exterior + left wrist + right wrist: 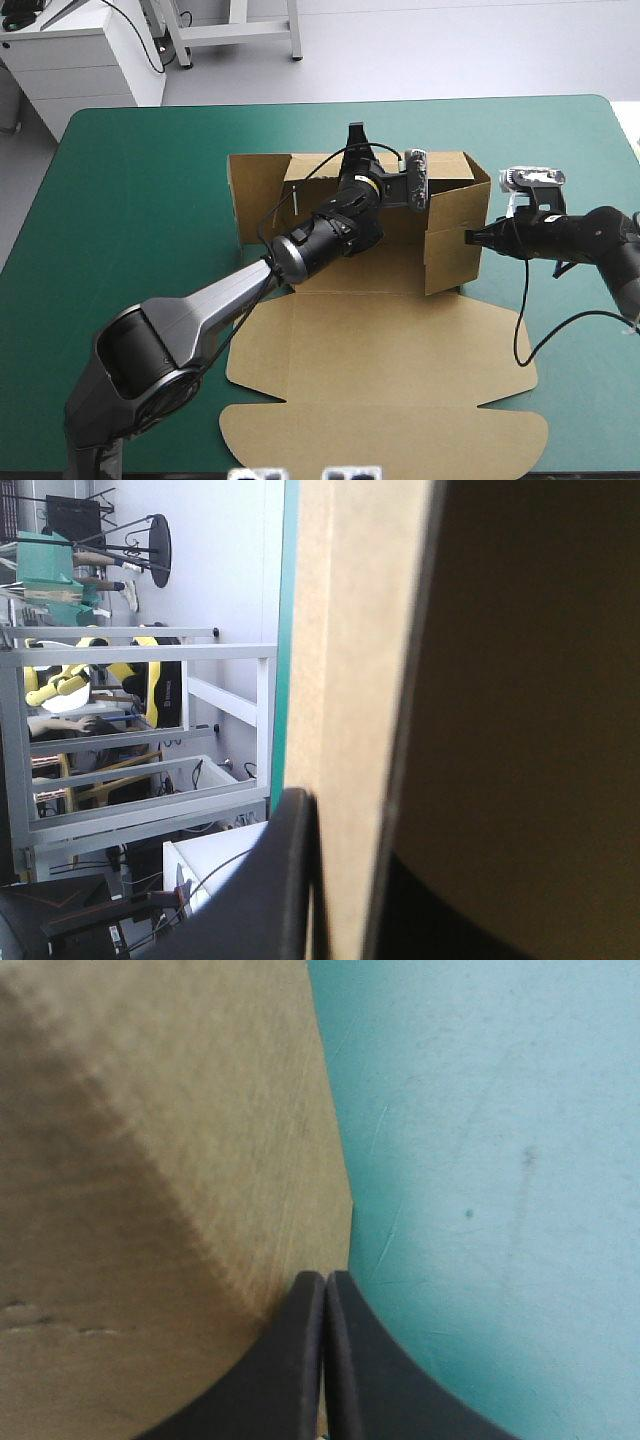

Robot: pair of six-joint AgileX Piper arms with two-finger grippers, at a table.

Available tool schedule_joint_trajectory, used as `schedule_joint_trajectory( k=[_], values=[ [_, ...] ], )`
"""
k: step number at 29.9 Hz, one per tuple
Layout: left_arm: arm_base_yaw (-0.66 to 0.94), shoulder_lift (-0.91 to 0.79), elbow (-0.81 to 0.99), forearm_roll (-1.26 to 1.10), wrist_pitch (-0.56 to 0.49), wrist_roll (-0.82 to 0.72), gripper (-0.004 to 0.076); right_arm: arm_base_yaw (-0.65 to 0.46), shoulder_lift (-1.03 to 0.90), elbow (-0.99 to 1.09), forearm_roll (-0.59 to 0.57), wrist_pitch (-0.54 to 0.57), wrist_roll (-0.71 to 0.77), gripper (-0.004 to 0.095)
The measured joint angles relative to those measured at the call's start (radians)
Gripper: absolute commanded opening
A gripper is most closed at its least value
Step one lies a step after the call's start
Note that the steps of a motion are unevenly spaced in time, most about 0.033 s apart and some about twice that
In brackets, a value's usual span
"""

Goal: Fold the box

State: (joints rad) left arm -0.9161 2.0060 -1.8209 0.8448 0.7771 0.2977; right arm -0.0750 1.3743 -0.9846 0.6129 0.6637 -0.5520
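**Item 1. Box** point(395, 265). Brown board, part-formed. Walls are raised at the end away from the robot. The lid point(390, 390) lies flat on the worktop point(140, 200) at the near end, its rounded flaps toward the near edge. The box sits about mid-worktop on the teal-green cover, between the two hands.

**Item 2. Left hand** point(355, 135). The arm comes from the near left and passes over the tray floor. The hand is at the top edge of the far wall point(310, 165).
- State: clamped on the box, fingers all but together with the board between them.
- Left wrist view: one black finger point(285, 880) lies against one face of the wall. The wall's pale cut edge runs up from between the fingers. The other finger shows as a dark mass on the opposite face.

**Item 3. Right hand** point(472, 237). Outside the box, beside its right wall point(452, 250).
- State: fingers together in one pointed arch, nothing seen held.
- The tip is at the wall's outer face, touching or all but touching.
- Right wrist view point(325, 1278): the brown board lies ahead of the tip and to one side, its edge just ahead of the tip. Bare teal-green cover lies to the other side.
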Motion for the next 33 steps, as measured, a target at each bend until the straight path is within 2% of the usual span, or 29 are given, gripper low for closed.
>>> schedule_joint_trajectory(
  k=[10, 16, 18, 23, 26, 28, 33],
  values=[
    [-0.003, -0.030, 0.011, 0.013, 0.003, -0.057, -0.0008, 0.000, 0.000, 0.009, 0.034, -0.019, -0.027, -0.0014],
    [-0.003, -0.040, 0.018, 0.004, 0.028, -0.059, -0.0008, 0.000, -0.015, 0.009, 0.036, 0.007, -0.053, 0.0000],
    [-0.003, -0.040, 0.020, 0.005, 0.028, -0.060, -0.0008, 0.000, -0.030, 0.009, 0.018, 0.016, -0.056, 0.0058],
    [-0.003, -0.041, 0.020, 0.005, 0.027, -0.061, -0.0008, 0.000, -0.081, 0.009, -0.050, 0.029, -0.056, 0.0354],
    [-0.003, -0.041, 0.020, 0.005, 0.027, -0.062, -0.0008, 0.000, -0.111, 0.009, -0.090, 0.039, -0.063, 0.0462],
    [-0.003, -0.041, 0.020, 0.005, 0.027, -0.062, -0.0008, 0.000, -0.118, 0.009, -0.100, 0.041, -0.103, 0.0491],
    [-0.003, -0.041, 0.020, 0.005, 0.027, -0.062, -0.0008, 0.000, -0.110, 0.009, -0.104, 0.020, -0.248, 0.0493]
  ],
)
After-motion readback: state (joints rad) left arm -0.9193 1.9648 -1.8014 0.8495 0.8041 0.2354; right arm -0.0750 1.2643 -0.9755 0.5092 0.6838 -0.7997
